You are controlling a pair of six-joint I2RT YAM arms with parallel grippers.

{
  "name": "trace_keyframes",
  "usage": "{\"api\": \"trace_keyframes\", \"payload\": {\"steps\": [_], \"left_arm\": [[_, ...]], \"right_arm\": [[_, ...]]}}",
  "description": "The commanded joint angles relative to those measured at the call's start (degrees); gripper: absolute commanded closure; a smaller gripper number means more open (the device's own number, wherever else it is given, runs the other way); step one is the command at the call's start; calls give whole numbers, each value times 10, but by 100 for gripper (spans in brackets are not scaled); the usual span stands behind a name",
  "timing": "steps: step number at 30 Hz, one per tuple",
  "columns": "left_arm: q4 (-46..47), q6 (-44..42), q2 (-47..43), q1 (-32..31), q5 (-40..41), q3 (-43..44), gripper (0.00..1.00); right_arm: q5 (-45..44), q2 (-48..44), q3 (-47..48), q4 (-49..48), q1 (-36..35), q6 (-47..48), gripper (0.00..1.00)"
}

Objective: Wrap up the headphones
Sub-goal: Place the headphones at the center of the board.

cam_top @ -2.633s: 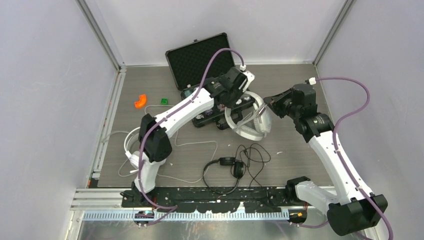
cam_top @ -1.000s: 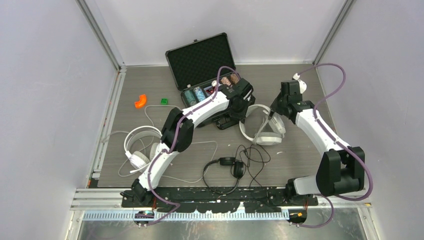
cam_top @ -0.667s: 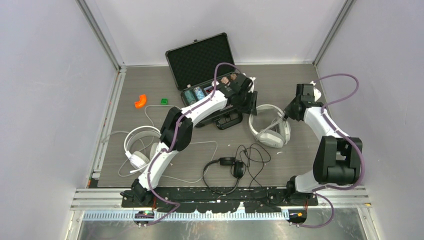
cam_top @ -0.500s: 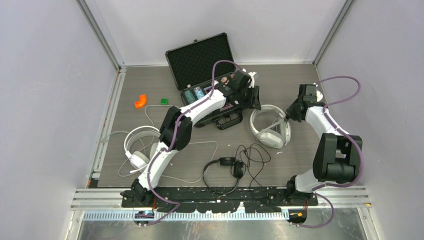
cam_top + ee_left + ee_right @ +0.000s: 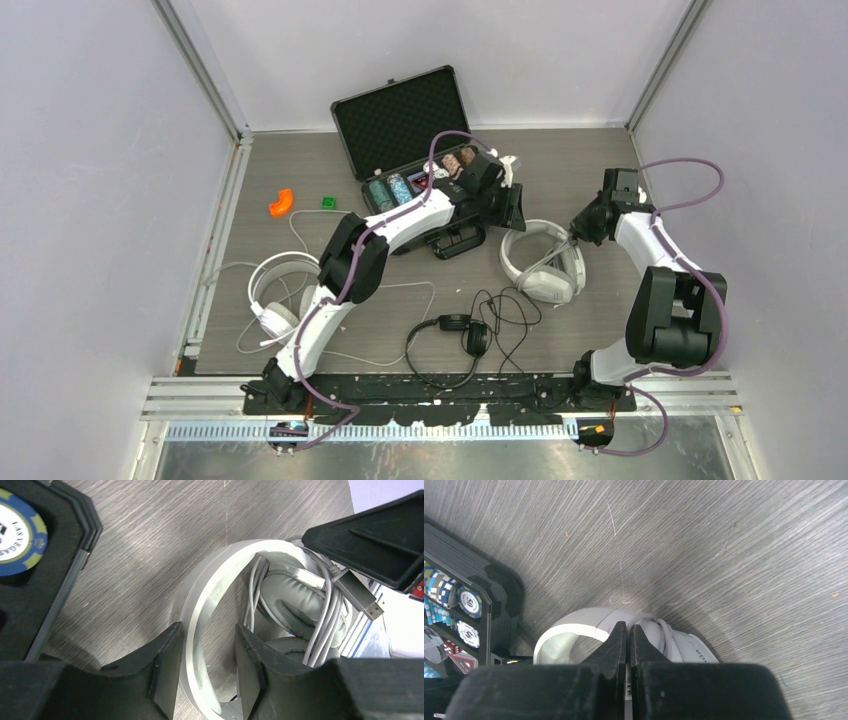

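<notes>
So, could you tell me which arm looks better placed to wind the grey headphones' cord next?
Right, probably: the right pincer is shut at the cord by the earcup; the left pincer stands open astride the headband.

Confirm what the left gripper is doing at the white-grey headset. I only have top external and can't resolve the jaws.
Observer: On left wrist, the left gripper is open, one finger on either side of the headband of the white-grey headset.
Operator: Cord state?
Observer: The cord runs in several strands across the ear cushion; its USB plug lies free at the side.
Operator: Right side?
Observer: On right wrist, the right gripper is shut, tips beside the cord strands. I cannot tell whether one is caught.
</notes>
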State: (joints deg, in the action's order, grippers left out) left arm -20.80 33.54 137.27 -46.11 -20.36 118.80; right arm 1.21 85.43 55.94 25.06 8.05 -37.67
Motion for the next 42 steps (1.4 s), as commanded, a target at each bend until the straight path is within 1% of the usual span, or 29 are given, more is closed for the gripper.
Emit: {"api": "trace_keyframes", "payload": {"steps": [1,3,5,14,17,21,24,31,36,39,42], "left_arm": [[42,-17,-42,-14,-24,2,56],[38,-23,-46,-14,-15,-8,57],[37,-25,-50,-14,-11,-15,57],[39,-26,-56,-14,-2,-15,57],[39,-26,-54,-14,-1,-11,57],[41,-25,-52,-14,-2,-10,57],[40,-25,-52,-14,-1,-9,57],[38,-25,-49,-14,-2,-4,57],[37,-22,-43,-15,-5,6,57],[34,-21,-45,-14,-9,14,57],[21,-24,-52,-14,-10,27,57]], "right_arm": [[16,-27,29,4,5,-20,92],[12,-27,31,13,5,-21,83],[7,-28,34,25,6,-21,81],[4,-53,39,52,6,-35,81],[2,-56,46,65,6,-30,78],[5,-62,47,71,6,-26,78],[16,-66,45,69,6,-23,82],[42,-77,41,72,6,-29,82],[44,-89,33,80,6,-32,82],[36,-91,39,80,6,-32,80],[23,-92,67,94,6,-25,73]]}}
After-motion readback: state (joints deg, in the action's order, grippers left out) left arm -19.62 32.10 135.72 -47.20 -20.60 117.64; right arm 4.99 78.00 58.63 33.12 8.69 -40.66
